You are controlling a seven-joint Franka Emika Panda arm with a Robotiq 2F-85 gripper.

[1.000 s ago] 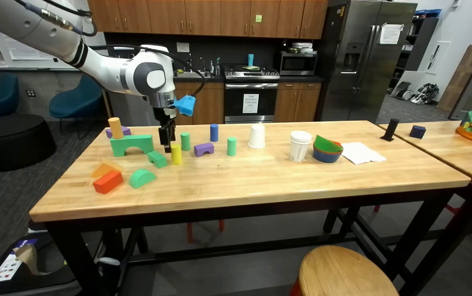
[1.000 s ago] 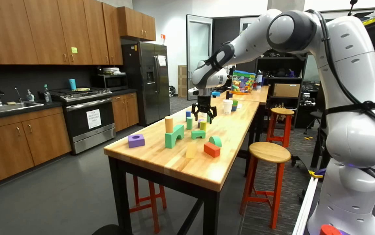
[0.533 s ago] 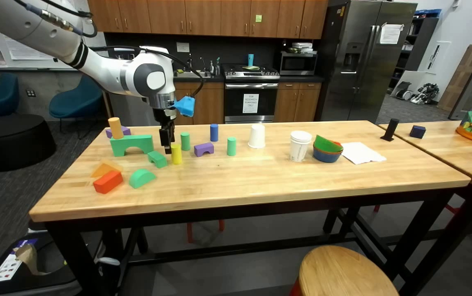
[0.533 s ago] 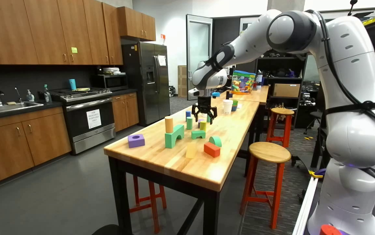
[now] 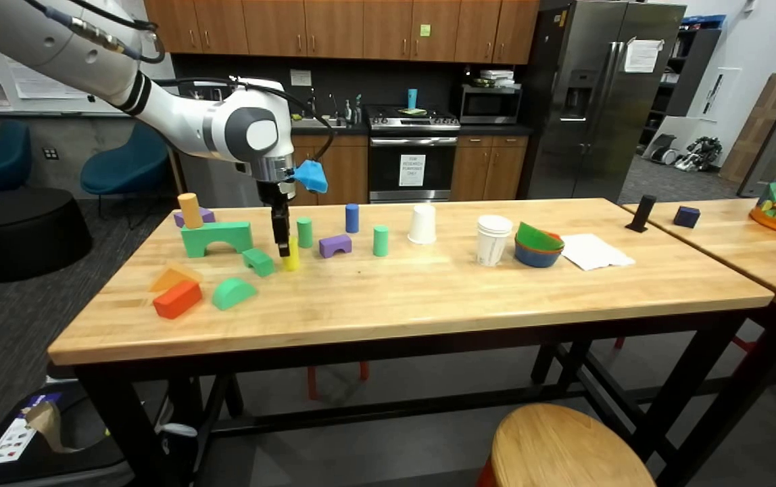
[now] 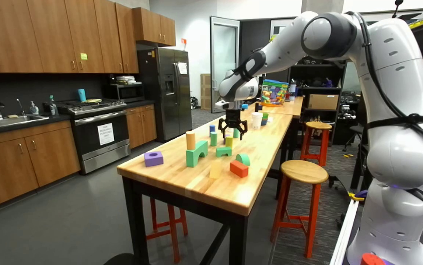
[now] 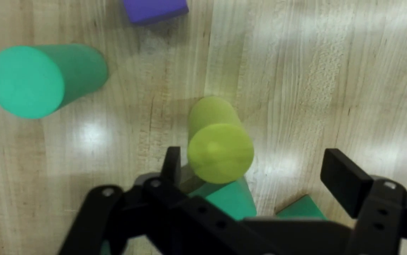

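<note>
Yellow cylinder (image 7: 219,147) smooth, matt; tabletop (image 7: 285,88) glossy grained wood; fingers (image 7: 346,181) matt.

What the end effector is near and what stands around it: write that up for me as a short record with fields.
End effector: open, holding nothing
Nearest thing: yellow cylinder, upright, between the jaws in the wrist view
Contact: none visible; a gap shows on either side of it
Close by: green cylinder, purple arch, small green arch
Stack: orange cylinder standing on large green arch
Farther off: upturned white cup, stacked white cups, nested bowls
Surface: wooden table
</note>
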